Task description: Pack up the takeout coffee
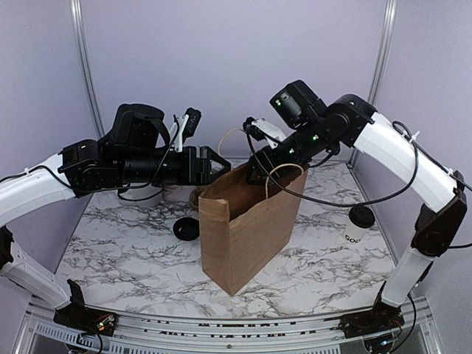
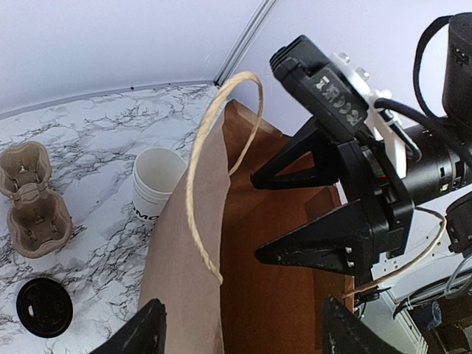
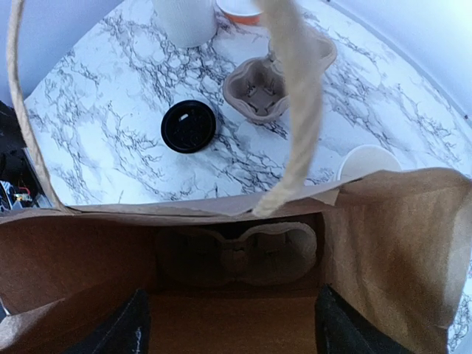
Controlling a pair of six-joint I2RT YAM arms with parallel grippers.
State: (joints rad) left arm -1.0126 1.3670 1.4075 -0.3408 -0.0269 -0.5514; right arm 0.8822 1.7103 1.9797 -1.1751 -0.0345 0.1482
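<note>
The right gripper (image 3: 232, 291) is hovering over the mouth of the brown paper bag (image 1: 247, 228), pointing down into it, with its jaws spread wide and nothing between them. The left gripper (image 2: 242, 301) is sitting at the bag's left rim, also spread wide. The bag wall is passing between its fingers, but they are not pinching it.

The takeout coffee (image 1: 361, 226) is standing upright on the marble table (image 1: 310, 273), well to the right of the bag. Its dome lid is facing up, so its long axis is running vertically. From the right gripper it is lying lower, further to the robot's right and nearer the arm's base than the bag. The right arm is clearly the nearer one, since the bag is standing between the cup and the left arm. By my reading, the coming move is calling for the right gripper to back away from the bag's mouth and rise well above the bag.

Counting:
- **Lidded coffee:** one.
- **Paper bag:** one.
- **Pulp cup carriers:** two. One carrier (image 3: 236, 254) is lying on the bag's floor, and another carrier (image 3: 258, 90) is sitting on the table left of the bag.
- **Loose flat black lid** (image 3: 189, 125): one, lying left of the bag.
- **Lidless white cup** (image 2: 155, 184): one, standing just beside the bag.
- **Second white cup** (image 3: 184, 18): one, standing farther from the bag, with its top cut off by the frame.
</note>
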